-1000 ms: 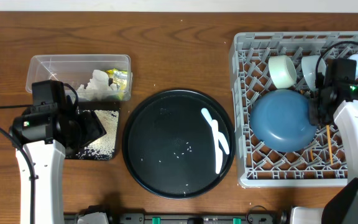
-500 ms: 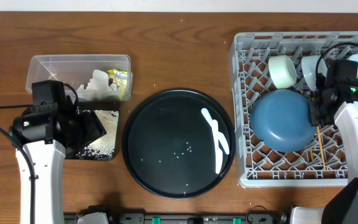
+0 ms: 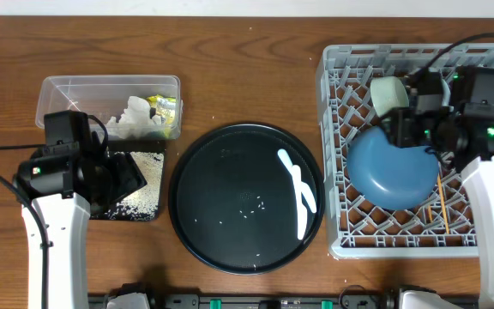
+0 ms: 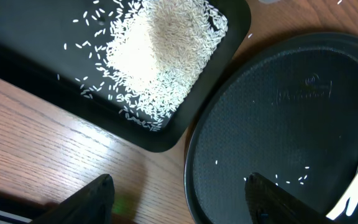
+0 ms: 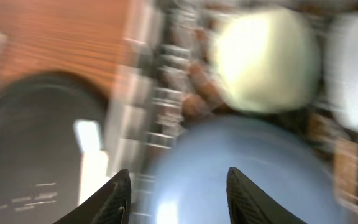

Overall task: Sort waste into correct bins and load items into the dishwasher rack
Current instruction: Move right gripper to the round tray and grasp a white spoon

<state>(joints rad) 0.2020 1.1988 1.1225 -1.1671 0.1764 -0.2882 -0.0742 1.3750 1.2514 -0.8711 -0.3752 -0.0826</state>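
A brown wood-grain tabletop [image 3: 247, 77] fills the frame. At right, the large square grey plastic rack [image 3: 331, 215] holds a large dark-blue bowl [image 3: 384, 172]. The right gripper [image 5: 178, 198] hovers above it, jaws open. At left, the left gripper [image 4: 182, 202] gapes, empty.

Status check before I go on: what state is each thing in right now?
dishwasher rack: partly loaded
dark-blue bowl: in rack, apparently upside down
pale green cup: in rack, tilted
chopsticks: lying in rack
white spoon: on round black tray, not loaded
clear tub: holds tissues and wrapper
black rectangular tray: holds rice
left gripper: fingers open, empty
right gripper: fingers open, over bowl; view blurred
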